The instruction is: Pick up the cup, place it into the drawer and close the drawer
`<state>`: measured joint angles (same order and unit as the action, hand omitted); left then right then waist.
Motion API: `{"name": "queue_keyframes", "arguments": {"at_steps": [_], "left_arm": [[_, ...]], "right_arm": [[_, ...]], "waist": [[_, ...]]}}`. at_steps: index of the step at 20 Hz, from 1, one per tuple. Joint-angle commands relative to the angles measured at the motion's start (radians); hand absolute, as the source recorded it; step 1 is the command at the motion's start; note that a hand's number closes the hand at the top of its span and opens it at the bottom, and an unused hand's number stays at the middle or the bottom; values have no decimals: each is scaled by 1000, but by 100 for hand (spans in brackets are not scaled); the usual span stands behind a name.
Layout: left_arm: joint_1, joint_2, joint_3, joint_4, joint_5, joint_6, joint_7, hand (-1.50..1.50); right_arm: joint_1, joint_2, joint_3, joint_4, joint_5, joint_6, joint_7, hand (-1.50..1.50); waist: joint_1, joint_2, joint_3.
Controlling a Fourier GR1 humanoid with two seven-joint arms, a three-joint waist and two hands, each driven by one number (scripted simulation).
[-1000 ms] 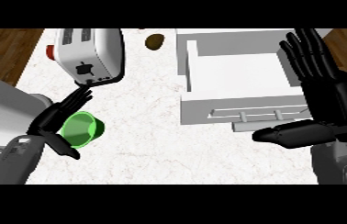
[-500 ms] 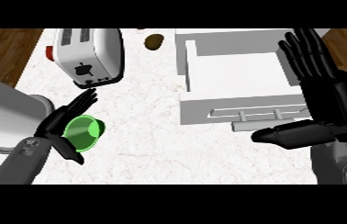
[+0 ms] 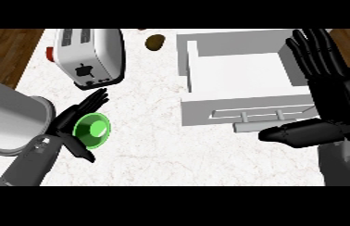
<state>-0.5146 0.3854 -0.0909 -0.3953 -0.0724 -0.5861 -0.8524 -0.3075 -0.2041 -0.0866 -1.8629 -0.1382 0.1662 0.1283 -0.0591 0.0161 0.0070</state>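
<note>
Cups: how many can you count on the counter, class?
1: the green cup sits at the counter's lower left, inside the left hand, below the toaster. None seen elsewhere.

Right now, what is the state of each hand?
Left hand: open, fingers straight beside the green cup, not curled round it.
Right hand: open, holding nothing.

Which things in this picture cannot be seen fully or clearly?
- Cup, head view: the left hand covers its left side, so whether the fingers touch it cannot be told.
- Drawer: the right hand hides its right wall.
- Drawer handle: the thumb covers its right end.
- Brown object near the toaster: too small to identify.
- Grey object at left: cut off by the edge.
</note>
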Motion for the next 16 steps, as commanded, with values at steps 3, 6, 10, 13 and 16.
{"name": "queue_keyframes", "arguments": {"at_steps": [3,6,10,13,16], "left_arm": [[8,-68,-28,15,37,-250,-130,150],[35,-68,-25,-38,24,-98,-259,150],[19,-77,-13,-41,3,99,-335,150],[26,-98,65,-26,109,55,-319,150],[46,-153,214,-16,222,321,-260,150]], "right_arm": [[-12,-4,-1,-5,-3,-3,22,-150],[1,-3,0,6,16,-9,11,-150],[-26,-9,-10,23,14,-7,2,-150],[11,-19,-31,15,-7,9,-8,-150],[22,-14,-25,5,9,-3,-3,-150]], "waist": [[-8,9,-17],[13,5,-16],[13,9,-16],[16,3,-14],[34,-3,-13]]}}
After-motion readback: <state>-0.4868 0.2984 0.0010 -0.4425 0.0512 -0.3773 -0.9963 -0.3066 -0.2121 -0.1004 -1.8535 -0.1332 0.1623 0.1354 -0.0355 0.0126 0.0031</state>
